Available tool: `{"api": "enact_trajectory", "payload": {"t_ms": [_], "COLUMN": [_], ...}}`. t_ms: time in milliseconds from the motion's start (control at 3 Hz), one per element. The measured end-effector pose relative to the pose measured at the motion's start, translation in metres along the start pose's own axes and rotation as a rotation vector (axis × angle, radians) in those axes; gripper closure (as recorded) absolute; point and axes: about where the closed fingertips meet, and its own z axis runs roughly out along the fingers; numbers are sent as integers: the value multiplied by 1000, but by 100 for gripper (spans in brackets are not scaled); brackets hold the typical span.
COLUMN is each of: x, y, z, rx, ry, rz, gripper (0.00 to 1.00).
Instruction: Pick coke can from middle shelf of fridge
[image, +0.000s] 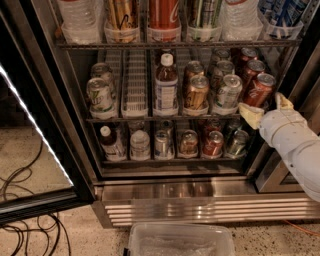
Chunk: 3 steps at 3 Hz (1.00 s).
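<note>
gripper (266, 107) right-centre of frame, fingers apart | coke can (259, 90) just above, slightly left, axis near upright, leaning right | front of middle shelf (150, 119), rightmost lane

gripper (261, 103) at right, fingers apart, arm extended.

Clear plastic bin (181, 242) on the floor (85, 237) in front, black cables (22, 227) coiled at left, a white-capped bottle (165, 86) between silver-green cans (100, 95) and gold-brown cans (196, 93); gripper (265, 107) at right, fingers (249, 114) spread.
</note>
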Motion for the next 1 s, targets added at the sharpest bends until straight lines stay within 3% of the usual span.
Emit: {"api": "enact_trajectory", "payload": {"t_ms": [1000], "x": [-2], "y": [-2], "z": [8], "rx": [21], "ry": [-35], "rz": [27], "gripper": [36]}}
